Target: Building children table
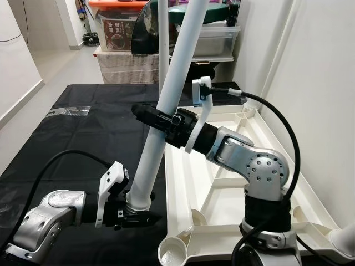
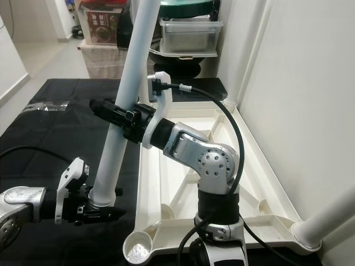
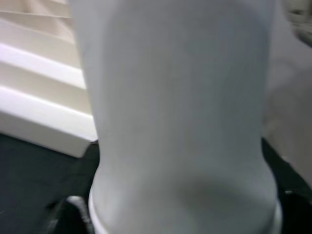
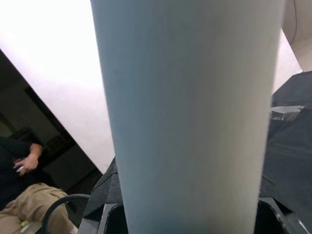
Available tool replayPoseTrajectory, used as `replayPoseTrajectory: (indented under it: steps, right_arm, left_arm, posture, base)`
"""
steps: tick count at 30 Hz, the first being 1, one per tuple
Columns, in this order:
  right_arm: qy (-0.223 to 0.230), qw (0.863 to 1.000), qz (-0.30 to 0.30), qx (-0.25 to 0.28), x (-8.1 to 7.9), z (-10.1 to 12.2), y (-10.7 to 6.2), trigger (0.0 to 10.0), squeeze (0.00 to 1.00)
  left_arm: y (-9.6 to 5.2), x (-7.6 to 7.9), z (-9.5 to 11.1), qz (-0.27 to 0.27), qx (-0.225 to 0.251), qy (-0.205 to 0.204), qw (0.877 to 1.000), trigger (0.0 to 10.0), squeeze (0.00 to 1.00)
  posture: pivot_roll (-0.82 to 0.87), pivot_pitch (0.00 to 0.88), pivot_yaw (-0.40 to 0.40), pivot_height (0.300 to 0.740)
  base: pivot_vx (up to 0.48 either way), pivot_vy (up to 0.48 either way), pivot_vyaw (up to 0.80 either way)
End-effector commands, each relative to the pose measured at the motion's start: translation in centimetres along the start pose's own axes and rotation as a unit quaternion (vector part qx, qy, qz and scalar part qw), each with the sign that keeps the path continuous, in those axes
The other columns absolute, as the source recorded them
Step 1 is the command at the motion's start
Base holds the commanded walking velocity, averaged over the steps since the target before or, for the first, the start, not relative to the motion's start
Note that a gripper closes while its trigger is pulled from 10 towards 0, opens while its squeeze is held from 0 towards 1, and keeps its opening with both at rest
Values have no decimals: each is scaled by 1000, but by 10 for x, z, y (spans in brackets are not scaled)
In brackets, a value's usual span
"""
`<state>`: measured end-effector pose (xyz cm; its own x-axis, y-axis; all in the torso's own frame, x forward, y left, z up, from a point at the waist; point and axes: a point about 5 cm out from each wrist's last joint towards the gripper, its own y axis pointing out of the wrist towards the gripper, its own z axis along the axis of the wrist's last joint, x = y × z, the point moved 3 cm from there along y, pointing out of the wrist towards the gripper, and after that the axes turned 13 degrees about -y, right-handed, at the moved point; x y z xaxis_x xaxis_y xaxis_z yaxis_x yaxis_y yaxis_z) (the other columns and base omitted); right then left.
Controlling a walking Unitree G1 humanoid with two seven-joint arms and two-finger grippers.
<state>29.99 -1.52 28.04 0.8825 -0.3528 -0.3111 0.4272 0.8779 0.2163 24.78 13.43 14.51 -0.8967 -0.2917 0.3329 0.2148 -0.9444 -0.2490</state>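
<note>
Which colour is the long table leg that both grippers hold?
White table leg, clearest in the left eye view.

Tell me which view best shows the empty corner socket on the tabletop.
Left eye view: the corner socket of the upturned tabletop shows open, beside the left gripper clamping the table leg. The right eye view shows it too. Both wrist views show the leg up close.

White table leg (image 4: 187, 117) close up, upright across view. Seated person (image 4: 19, 195) beyond leg; black cloth (image 4: 290, 146) behind leg.

Left gripper (image 1: 136, 213) clamps table leg (image 1: 166, 111) near its base; right gripper (image 1: 145, 115) clamps it midway up.
</note>
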Motion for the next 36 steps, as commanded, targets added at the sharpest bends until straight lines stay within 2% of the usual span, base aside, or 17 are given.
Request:
replayPoseTrajectory:
  steps: [1,11,12,14,15,16,17,18,19,20,21,22,23,24,31,32,36]
  right_arm:
    - [13,999,38,7,-11,1,4,0,0]
    - [-20,999,-6,33,8,20,-3,0,0]
    - [-44,997,-38,51,21,33,-10,0,0]
    - [-44,997,-38,51,21,33,-10,0,0]
    - [-79,991,-84,68,36,47,-19,0,0]
    - [-79,991,-84,68,36,47,-19,0,0]
    - [-148,972,-166,80,55,62,-32,0,0]
    - [-148,972,-166,80,55,62,-32,0,0]
    - [-205,946,-235,89,69,75,-44,0,0]
    - [-240,926,-275,93,75,83,-51,0,0]
    - [-263,912,-298,97,77,89,-55,0,0]
    - [-263,912,-298,97,77,89,-55,0,0]
    - [-271,908,-304,100,77,91,-56,0,0]
    - [-270,907,-307,101,77,92,-55,0,0]
    - [-254,907,-315,113,77,94,-52,0,0]
    - [-249,909,-315,116,77,95,-51,10000,0]
    - [-257,906,-314,121,77,92,-48,10000,0]
  left_arm:
    - [-1,-2,6,7,9,22,1000,10000,1000]
    - [-12,-9,18,44,50,20,998,10000,1000]
    - [-19,-9,28,63,87,17,994,10000,1000]
    - [-19,-9,28,63,87,17,994,10000,1000]
    - [-27,-8,39,90,137,16,986,10000,1000]
    - [-27,-8,39,90,137,16,986,10000,1000]
    - [-40,-12,52,154,219,15,963,10000,1000]
    - [-40,-12,52,154,219,15,963,10000,1000]
    - [-56,-19,61,228,305,-6,925,10000,302]
    - [-68,-24,64,276,356,-25,892,10000,0]
    - [-77,-27,64,314,397,-43,862,10000,0]
    - [-77,-27,64,314,397,-43,862,10000,0]
    - [-80,-27,63,330,414,-51,847,10000,0]
    - [-79,-24,61,335,422,-55,841,10000,0]
    - [-67,-14,60,333,422,-70,840,10000,0]
    - [-67,-13,61,334,422,-78,839,10000,0]
    - [-64,-10,60,348,416,-80,836,10000,0]
  posture:
    - [15,0,-49,740]
    - [11,0,-44,740]
    - [15,0,-45,740]
    - [15,0,-45,740]
    - [20,0,-49,740]
    - [20,0,-49,740]
    - [29,0,-58,740]
    - [29,0,-58,740]
    - [33,0,-62,740]
    - [33,0,-62,740]
    - [38,0,-67,740]
    - [38,0,-67,740]
    - [38,0,-67,740]
    - [43,0,-73,740]
    - [59,0,-78,740]
    - [62,0,-81,740]
    - [62,0,-81,740]
  base:
    - [0,0,0]
    - [0,0,0]
    - [0,0,0]
    - [0,0,0]
    - [0,0,0]
    - [0,0,0]
    - [0,0,0]
    - [0,0,0]
    - [0,0,0]
    - [0,0,0]
    - [0,0,0]
    - [0,0,0]
    - [0,0,0]
    - [0,0,0]
    - [0,101,-229]
    - [0,480,-744]
    - [0,480,-366]
